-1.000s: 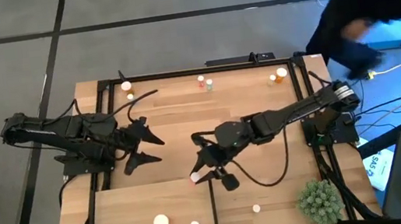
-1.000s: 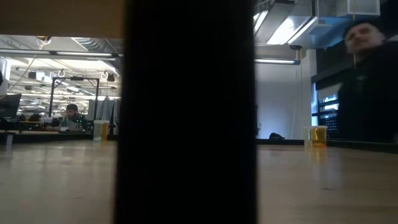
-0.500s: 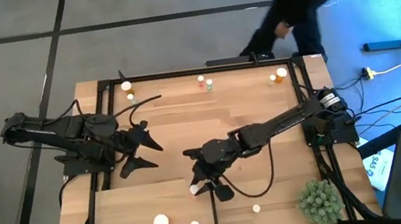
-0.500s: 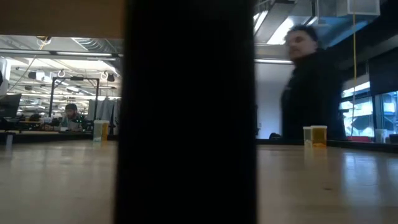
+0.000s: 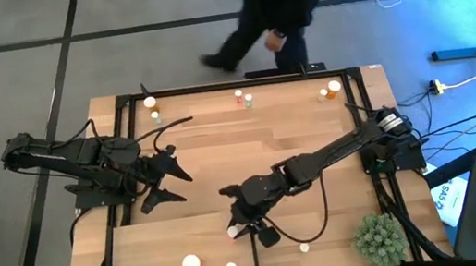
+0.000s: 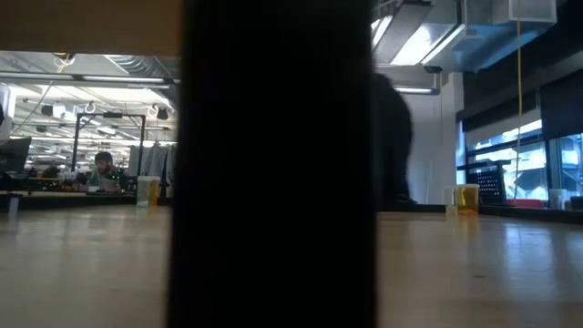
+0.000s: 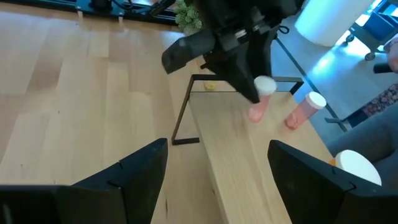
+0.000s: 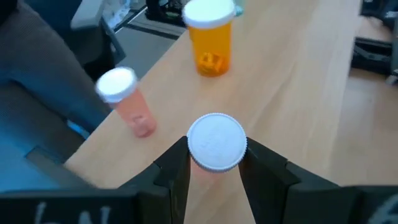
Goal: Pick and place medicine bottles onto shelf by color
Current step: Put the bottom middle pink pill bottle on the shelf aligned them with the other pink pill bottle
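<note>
A white-capped bottle [image 8: 214,142] is clamped upright in the right gripper [image 5: 250,230], held just over the shelf [image 5: 178,239] left of its divider [image 5: 256,263], while the left gripper [image 5: 169,175] is parked open, farther back.

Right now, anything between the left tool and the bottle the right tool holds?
Only bare tabletop between left tool and held bottle in the high view.

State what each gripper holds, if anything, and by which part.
The right gripper grips a pinkish medicine bottle by its white cap, above the shelf. The left gripper is open and holds nothing.
</note>
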